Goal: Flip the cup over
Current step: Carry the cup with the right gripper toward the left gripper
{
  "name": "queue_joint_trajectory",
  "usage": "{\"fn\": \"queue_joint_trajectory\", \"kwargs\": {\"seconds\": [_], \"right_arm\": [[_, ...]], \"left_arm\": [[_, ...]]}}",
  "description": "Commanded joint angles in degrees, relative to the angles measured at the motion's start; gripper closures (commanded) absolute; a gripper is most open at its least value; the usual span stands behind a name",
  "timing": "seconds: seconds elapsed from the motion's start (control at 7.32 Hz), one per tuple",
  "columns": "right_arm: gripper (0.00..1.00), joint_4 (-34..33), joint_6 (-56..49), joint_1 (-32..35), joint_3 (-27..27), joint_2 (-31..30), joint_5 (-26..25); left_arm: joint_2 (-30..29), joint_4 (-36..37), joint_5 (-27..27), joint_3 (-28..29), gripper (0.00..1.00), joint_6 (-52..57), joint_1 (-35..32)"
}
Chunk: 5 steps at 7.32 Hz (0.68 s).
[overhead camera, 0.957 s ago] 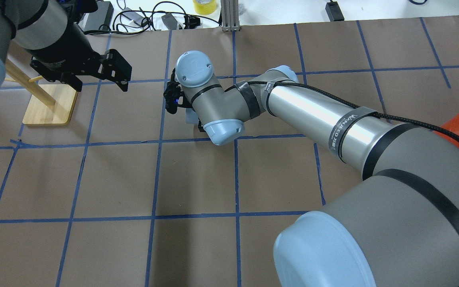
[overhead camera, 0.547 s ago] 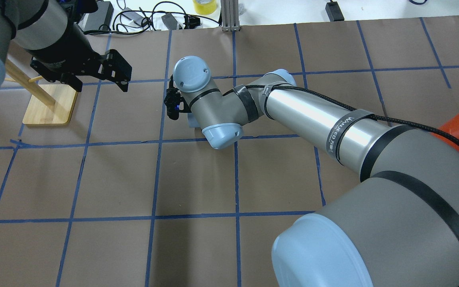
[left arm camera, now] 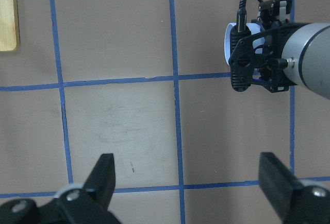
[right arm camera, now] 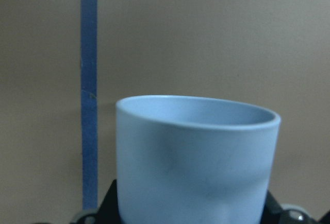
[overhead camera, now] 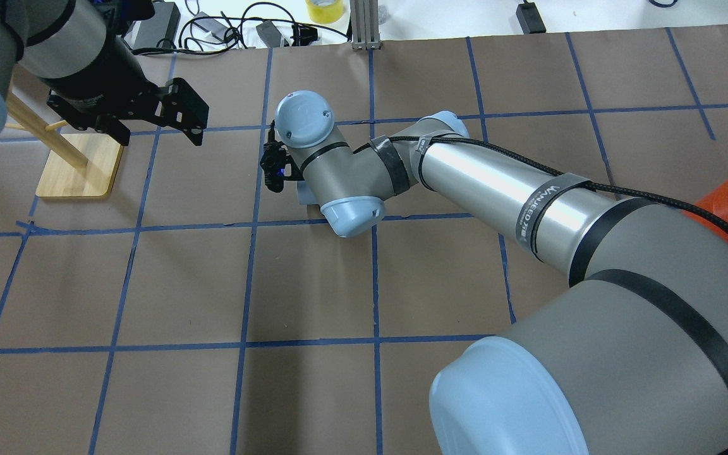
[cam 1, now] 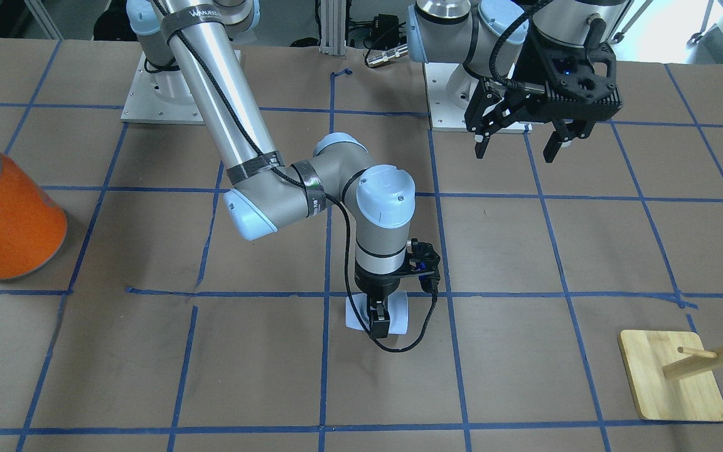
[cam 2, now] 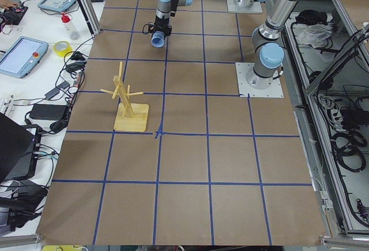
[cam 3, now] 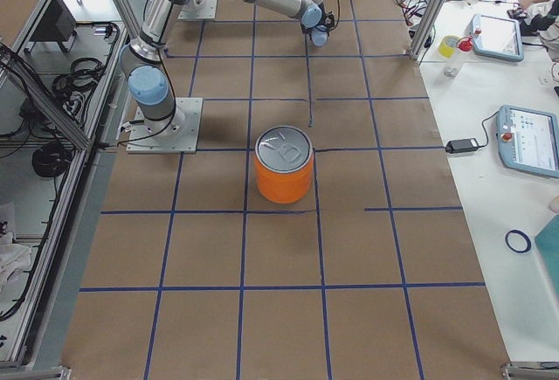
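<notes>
Right under the right arm's down-turned wrist, the right gripper (cam 1: 378, 320) is clamped across the cup (cam 1: 399, 312). One finger (cam 1: 379, 328) shows in front of it; the other is hidden behind. And look how it's held: on its side, mouth facing out toward the left arm's end of the table (cam 1: 148, 351), base the other way. From the wrist camera the cup fills the space between the fingers, rim nearest the lens, pale blue inside just showing.

That crosswise grip round the body makes sense to me for a flip. A roll of the wrist should swing the mouth up or down with no need to regrip. Whether the cup rests on the table or hangs just above it, I can't tell from here.

Over on the other side, the left gripper (cam 1: 517, 143) hangs high, jaws spread wide with nothing in them, well apart from the cup. It's kept out of the way, I'd guess. The orange can (cam 1: 10, 220) sits well off on the right gripper's outer side. The wooden rack (cam 1: 672, 383) stands well off on the left gripper's side. Neither is near the cup.
</notes>
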Motion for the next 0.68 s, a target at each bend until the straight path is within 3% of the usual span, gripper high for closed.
{"fn": "queue_joint_trajectory", "kwargs": {"seconds": [0.0,0.14,0.41,0.55], "right_arm": [[0.37,0.00,0.04,0.00,-0.01,-0.26,0.19],[0.33,0.00,-0.04,0.00,-0.01,-0.18,0.27],[0.12,-0.08,0.13,0.00,-0.01,-0.18,2.80],[0.07,-0.09,0.13,0.00,-0.01,-0.26,3.17]], "left_arm": [[-0.03,-0.44,-0.24,-0.02,0.00,0.00,0.12],[-0.03,-0.36,-0.33,-0.02,0.00,0.00,0.21],[-0.47,-0.27,-0.50,0.07,0.00,0.09,0.38],[-0.56,-0.27,-0.25,0.07,0.00,-0.09,0.47]]}}
